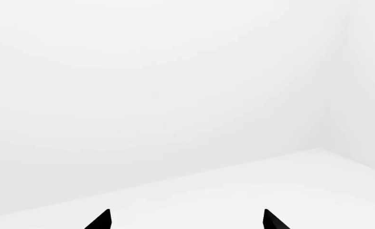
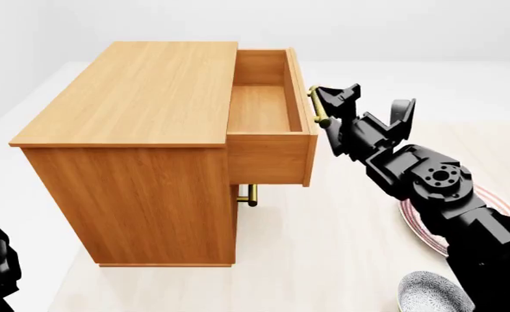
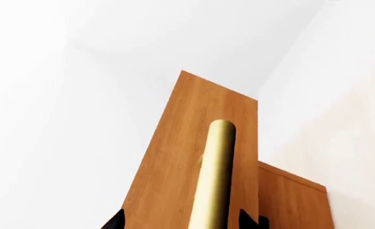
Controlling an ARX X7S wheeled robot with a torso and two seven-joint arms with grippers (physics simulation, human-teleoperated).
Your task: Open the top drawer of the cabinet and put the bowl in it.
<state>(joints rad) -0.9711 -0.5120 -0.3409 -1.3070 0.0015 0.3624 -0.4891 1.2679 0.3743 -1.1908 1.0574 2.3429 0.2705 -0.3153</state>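
Two grippers to log. Going left to right in the head view: the left arm is only a dark mass at the lower-left edge; its gripper [image 1: 186,220] shows in the left wrist view as two black tips spread apart with nothing between them, facing blank white. The cabinet [image 2: 133,123] fills the left and centre, its top drawer [image 2: 264,107] pulled well out toward the right, its wooden box bare inside. The right gripper [image 2: 329,107] sits at the brass handle [image 3: 213,176]; the right wrist view shows its tips astride the bar, but whether they pinch it I cannot tell. The bowl [image 2: 430,292] is at the lower-right edge, below the red-ringed plate [image 2: 415,221].

Risks: backing off with the fingers not fully spread could drag the drawer or tip the cabinet; swinging the right arm down could knock plate or bowl.

No brands, labels or writing readable.
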